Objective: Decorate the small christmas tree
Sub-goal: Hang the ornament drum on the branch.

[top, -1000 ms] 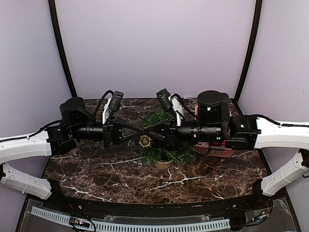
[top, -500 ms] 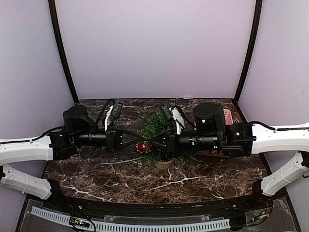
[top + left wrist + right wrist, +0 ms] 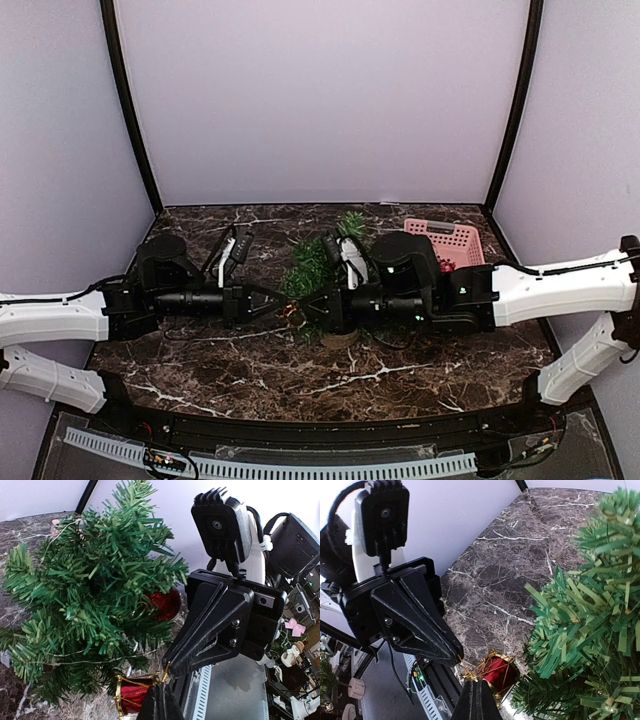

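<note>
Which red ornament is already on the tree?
The shiny red ball, nestled in the tree's branches; the red drum is outside them, lower down.

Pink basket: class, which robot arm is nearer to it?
Right. The right arm stretches just in front of the pink basket; the left arm lies beyond the small christmas tree.

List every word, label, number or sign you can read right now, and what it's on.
No readable text in any view.
No print shows on the christmas tree, the drum ornament, the red ball or the pink basket.
The clutter at the right edge of the left wrist view is too small and blurred to tell.
</note>
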Controlling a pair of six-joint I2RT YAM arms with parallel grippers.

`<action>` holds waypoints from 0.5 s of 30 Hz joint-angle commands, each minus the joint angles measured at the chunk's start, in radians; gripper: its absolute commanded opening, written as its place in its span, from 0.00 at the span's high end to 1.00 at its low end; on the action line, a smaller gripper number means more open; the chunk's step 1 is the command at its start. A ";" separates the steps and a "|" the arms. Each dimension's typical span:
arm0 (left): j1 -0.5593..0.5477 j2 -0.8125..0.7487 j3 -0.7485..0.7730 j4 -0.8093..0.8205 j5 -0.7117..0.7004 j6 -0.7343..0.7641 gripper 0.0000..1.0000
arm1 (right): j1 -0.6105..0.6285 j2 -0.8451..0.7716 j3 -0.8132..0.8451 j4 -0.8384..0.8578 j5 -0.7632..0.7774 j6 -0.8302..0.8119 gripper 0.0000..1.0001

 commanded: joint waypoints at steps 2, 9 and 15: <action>-0.004 -0.041 -0.016 -0.069 -0.113 -0.002 1.00 | 0.020 0.051 0.045 0.024 0.103 0.071 1.00; -0.004 -0.027 -0.012 -0.063 -0.155 -0.021 1.00 | 0.032 0.093 0.088 -0.010 0.177 0.119 1.00; -0.002 -0.022 0.018 -0.075 -0.185 -0.017 1.00 | 0.043 0.097 0.113 -0.014 0.210 0.114 1.00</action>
